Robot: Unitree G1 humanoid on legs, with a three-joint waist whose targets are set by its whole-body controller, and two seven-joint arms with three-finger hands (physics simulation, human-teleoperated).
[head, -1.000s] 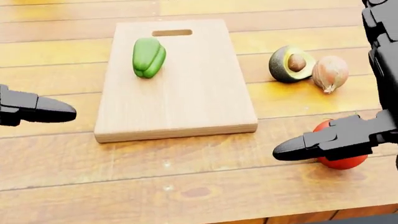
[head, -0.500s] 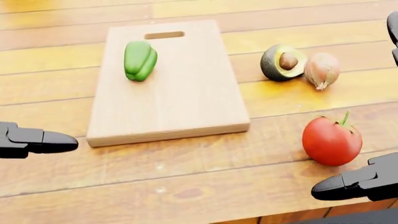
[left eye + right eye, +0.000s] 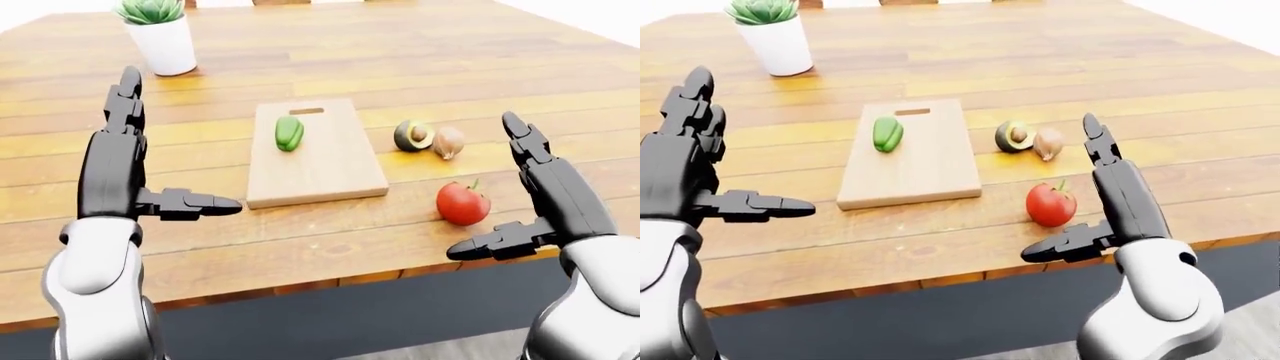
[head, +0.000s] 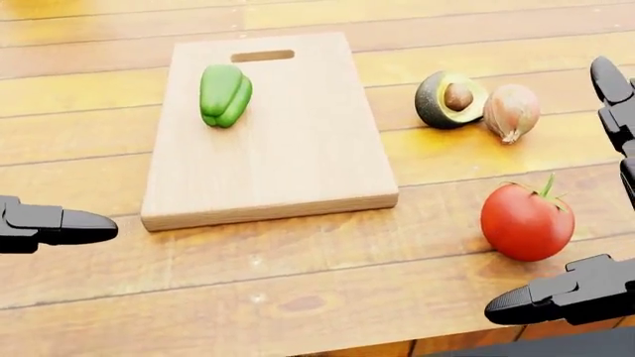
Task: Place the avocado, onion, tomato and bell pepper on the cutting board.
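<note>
My right hand [image 3: 540, 195] hangs spread wide beside the tomato [image 4: 527, 221], thumb low at the worktop's near edge and fingers raised, holding nothing. A second ago that thumb lay across the tomato in the head view; half a second ago it had dropped clear, and it now sits at about 6 o'clock of the fruit, so the tomato shows whole. It has hardly shifted between the last two looks, so I judge that I have let go or missed and the fruit stands free on the worktop [image 3: 420, 45].

My left hand [image 3: 125, 161] is likewise spread and empty, at about 9 o'clock of the cutting board [image 4: 288, 141].

The bell pepper [image 4: 225, 93] lies on the board near the handle slot, so one of four is done. The avocado [image 4: 450, 100] half and the onion [image 4: 512, 111] touch each other on the bare wood at 3 o'clock of the board, with the tomato near them at 5 o'clock. I reckon the tomato is the piece to take, and it needs a fresh grasp.
</note>
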